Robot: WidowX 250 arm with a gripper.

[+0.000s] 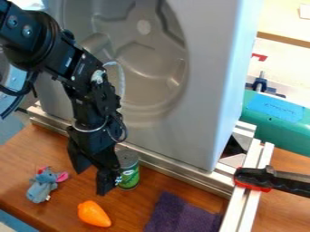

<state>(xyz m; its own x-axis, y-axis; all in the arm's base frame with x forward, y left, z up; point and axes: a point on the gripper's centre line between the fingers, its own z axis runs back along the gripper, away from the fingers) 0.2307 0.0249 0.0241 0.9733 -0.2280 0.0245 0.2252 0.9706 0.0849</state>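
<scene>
The black gripper [90, 183] hangs over the wooden table at left of centre, its fingers spread apart with nothing seen between them. Just right of it stands a can with a green label [129, 176], upright near the metal rail and partly hidden behind the right finger. A grey-blue plush mouse [41, 188] with pink ears lies to the left of the gripper. Below the gripper, nearer the front, is an orange pepper-shaped object [94, 214]. A dark purple cloth [181, 215] lies at the bottom, right of the orange object.
Behind the can, a large grey moulded panel [209, 81] stands upright along a metal rail [176, 171]. Another metal rail [248, 199] borders the table [130, 210] at right, with a black and red clamp [275, 179] on it. A green object [275, 131] lies beyond.
</scene>
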